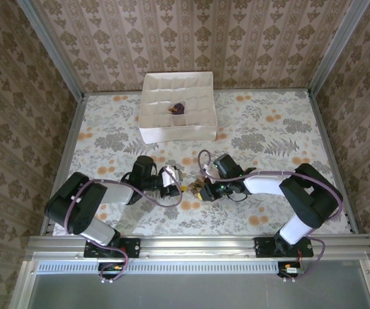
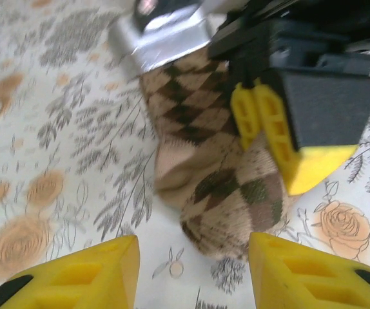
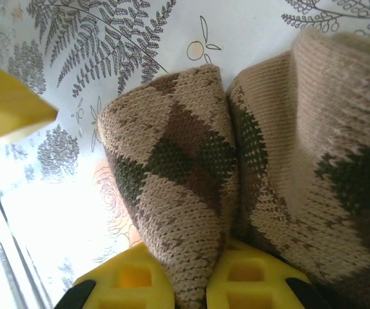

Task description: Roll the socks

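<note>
Your arms start at the near edge of the table (image 1: 269, 138). Each elbow is thrown out to its own side and each forearm is folded back inward, low over the top, so the wrists face each other at mid-table.

Your left gripper (image 2: 191, 257) points right with its fingers spread and nothing between them; the flowered tabletop shows in the gap. It sits just short of the checked sock (image 2: 211, 187).

Your right gripper (image 3: 191, 286) points left, its fingers pressed together on a fold of that sock. The knit is squeezed thin between the pads.

The sock lies on the table between the two grippers, doubled into a thick lump. From above, the right gripper covers most of it. In the right wrist view it runs off the right edge. In the left wrist view a blurred silver block (image 2: 162, 38) hides its far end, so you cannot tell how many turns it has.

Farther back stands the white box (image 1: 175, 134). The purple sock (image 1: 177, 107) lies in a middle compartment, too small for you to make out its shape.
</note>
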Controlling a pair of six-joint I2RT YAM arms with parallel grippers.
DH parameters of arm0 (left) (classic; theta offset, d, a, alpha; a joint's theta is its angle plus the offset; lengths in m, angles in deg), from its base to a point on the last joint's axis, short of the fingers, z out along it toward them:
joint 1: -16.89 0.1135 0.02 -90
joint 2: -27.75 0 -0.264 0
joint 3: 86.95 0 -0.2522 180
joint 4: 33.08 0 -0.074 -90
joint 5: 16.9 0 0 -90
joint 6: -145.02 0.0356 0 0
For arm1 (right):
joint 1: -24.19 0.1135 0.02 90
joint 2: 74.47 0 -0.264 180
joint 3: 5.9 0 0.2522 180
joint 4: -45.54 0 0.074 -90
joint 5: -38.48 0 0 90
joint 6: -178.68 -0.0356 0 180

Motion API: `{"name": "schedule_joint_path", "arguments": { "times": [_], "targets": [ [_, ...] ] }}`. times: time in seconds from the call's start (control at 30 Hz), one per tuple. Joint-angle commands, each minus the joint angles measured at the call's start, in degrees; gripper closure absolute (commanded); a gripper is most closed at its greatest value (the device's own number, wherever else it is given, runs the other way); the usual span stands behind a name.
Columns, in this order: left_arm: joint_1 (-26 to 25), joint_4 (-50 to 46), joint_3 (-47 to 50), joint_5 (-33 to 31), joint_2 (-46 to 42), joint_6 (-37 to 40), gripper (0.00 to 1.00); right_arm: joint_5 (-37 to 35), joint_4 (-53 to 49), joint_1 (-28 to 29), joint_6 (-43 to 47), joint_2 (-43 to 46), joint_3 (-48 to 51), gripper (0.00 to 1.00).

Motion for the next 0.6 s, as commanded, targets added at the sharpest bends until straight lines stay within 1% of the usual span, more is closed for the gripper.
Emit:
{"name": "schedule_joint_path", "arguments": {
  "times": [0.0, 0.07, 0.13, 0.2, 0.3, 0.37, 0.57],
  "targets": [
    [-0.3, 8.8, -0.7, 7.6, 3.3, 5.6, 0.54, 1.7, -7.7, -1.1, -1.7, -4.4, 0.8, 1.00],
    [-0.6, 8.9, -1.8, 7.9, 5.2, 6.6, 0.52, 2.2, -9.7, -1.3, -1.6, -5.4, -0.7, 1.00],
    [-0.8, 6.9, -4.1, 8.8, 6.8, 7.3, 0.52, 2.5, -10.9, -1.3, -1.3, -6.3, -1.8, 1.00],
    [-1.2, 2.0, -5.8, 10.0, 7.4, 10.0, 0.52, 2.5, -11.3, -1.4, -1.3, -6.5, -2.1, 1.00],
    [-2.4, -6.7, -7.6, 9.0, 7.8, 15.6, 0.52, 2.3, -11.2, -1.4, -1.5, -6.2, -1.9, 1.00],
    [-3.0, -11.4, -8.7, 8.6, 8.1, 17.8, 0.52, 2.2, -11.0, -1.4, -1.5, -6.0, -1.7, 1.00],
    [-4.5, -16.2, -9.2, 7.9, 9.3, 19.8, 0.51, 2.4, -11.4, -1.6, -1.5, -6.2, -2.0, 1.00]
  ]
}}
